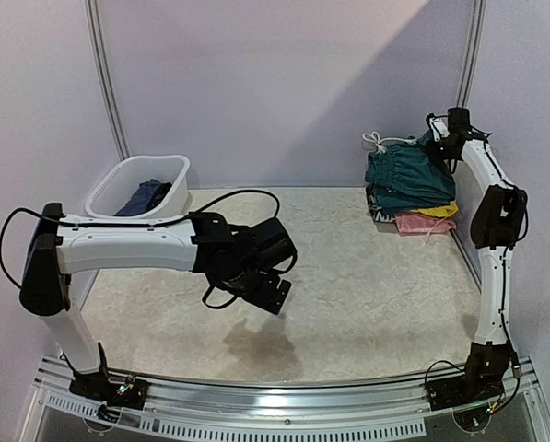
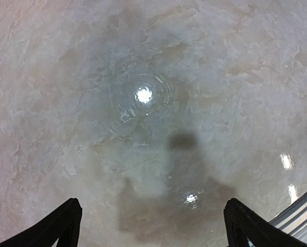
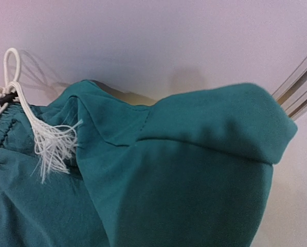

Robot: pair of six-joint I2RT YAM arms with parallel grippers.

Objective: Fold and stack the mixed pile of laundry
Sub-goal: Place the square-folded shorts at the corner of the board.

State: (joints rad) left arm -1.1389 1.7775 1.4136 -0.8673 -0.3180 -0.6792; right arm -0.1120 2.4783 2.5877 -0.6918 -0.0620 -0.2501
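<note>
A white plastic tub sits at the back left of the pale marbled desk, with a dark blue cloth inside it. At the back right is a stack of clothes. The teal cloth shorts lie on top, over a yellow cloth and a pink cloth. The right gripper is at the back edge of the shorts. The left gripper hangs over the middle of the desk, well apart from both.
</note>
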